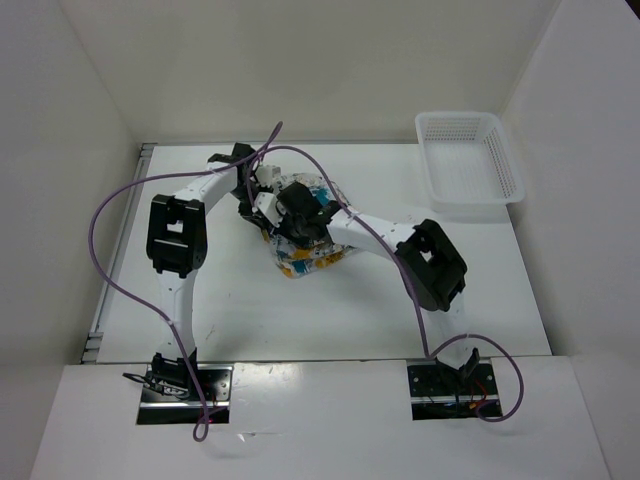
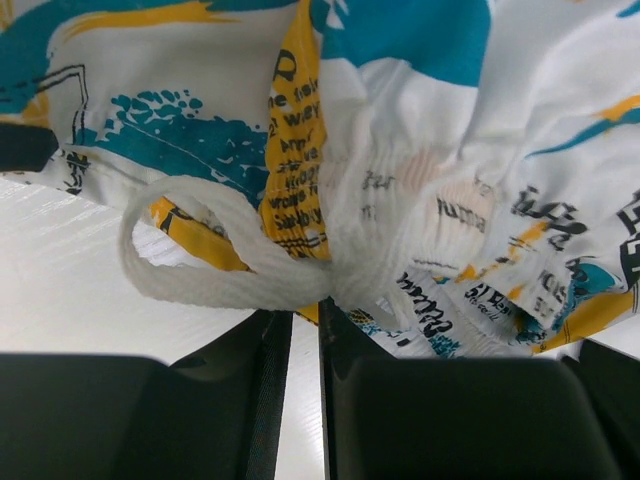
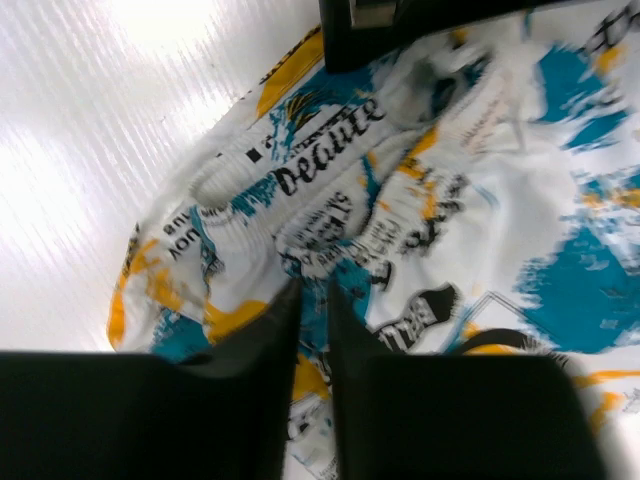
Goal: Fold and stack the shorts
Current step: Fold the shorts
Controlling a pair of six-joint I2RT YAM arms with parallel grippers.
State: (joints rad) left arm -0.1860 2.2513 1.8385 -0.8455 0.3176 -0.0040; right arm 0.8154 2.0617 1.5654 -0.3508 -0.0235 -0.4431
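Observation:
The shorts [image 1: 305, 262] lie bunched in a heap at the table's middle, white cloth with a teal, yellow-orange and black print. Both arms reach in over the heap and cover most of it. My left gripper [image 1: 262, 195] sits at its far left side. In the left wrist view the gripper [image 2: 305, 315] is shut on the shorts [image 2: 400, 120], pinching the white drawstring at the base of its loop [image 2: 200, 285]. My right gripper [image 1: 300, 215] is over the heap's middle. Its jaws [image 3: 312, 290] are just starting to open over a fold of the shorts [image 3: 480, 200].
A white plastic lattice basket [image 1: 427, 165] stands at the back right corner of the white table [image 1: 250, 300]. White walls close in the table on the left, back and right. A purple cable [image 1: 110, 215] loops out from the left arm.

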